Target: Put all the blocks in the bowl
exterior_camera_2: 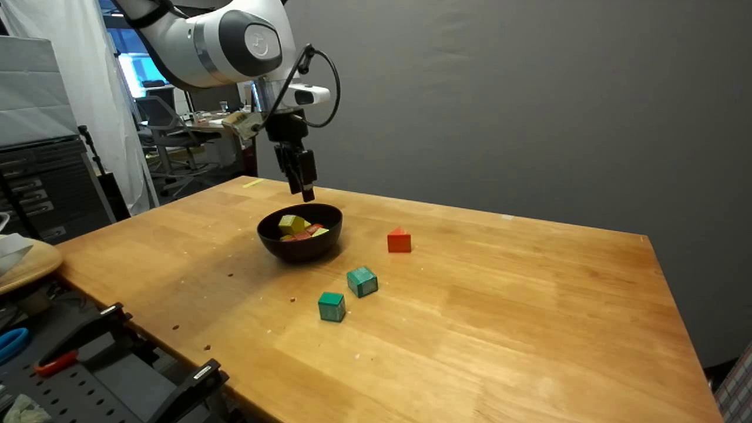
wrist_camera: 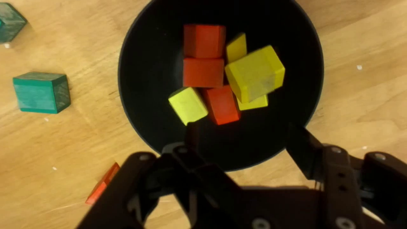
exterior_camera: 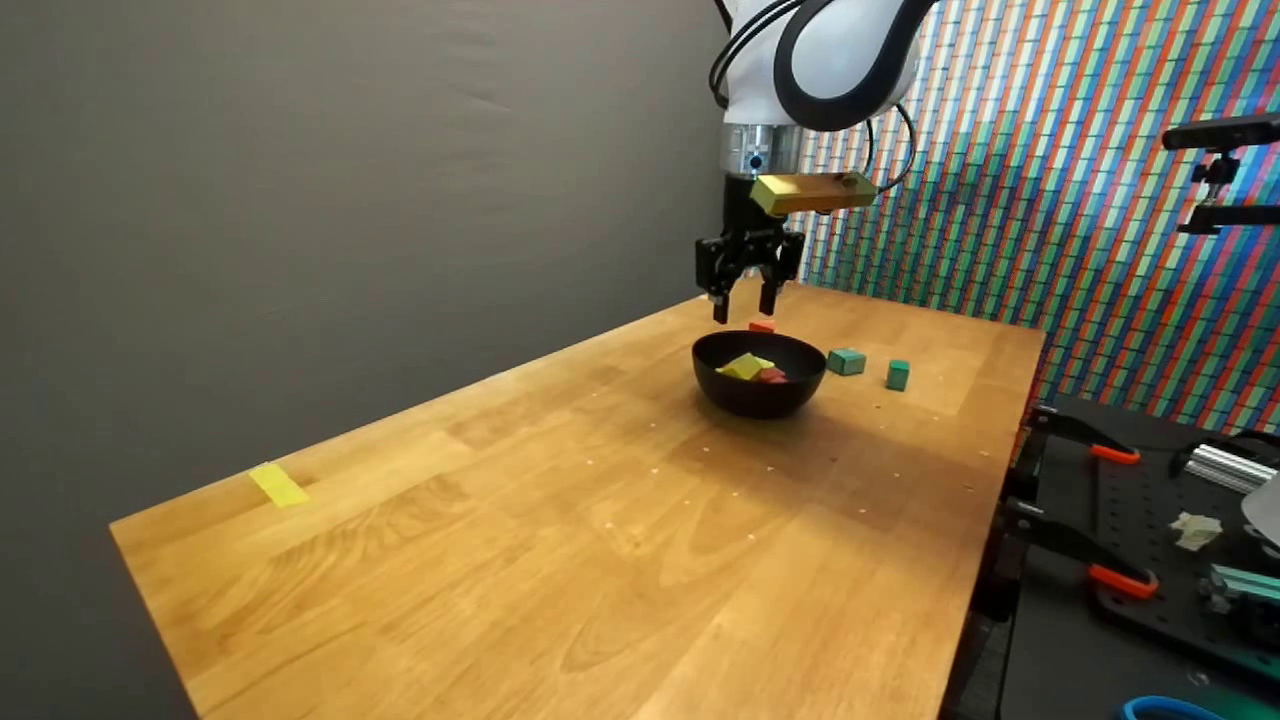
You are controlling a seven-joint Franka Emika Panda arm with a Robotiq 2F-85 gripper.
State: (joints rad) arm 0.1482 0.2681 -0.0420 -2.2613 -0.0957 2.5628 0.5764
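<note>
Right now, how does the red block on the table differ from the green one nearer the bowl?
Color: the red block is orange-red; the green block is teal with duller patches.
Shape: in an exterior view, the red block's top looks triangular, the green block's four-sided.
Shared: both sit on the table, outside the bowl.
</note>
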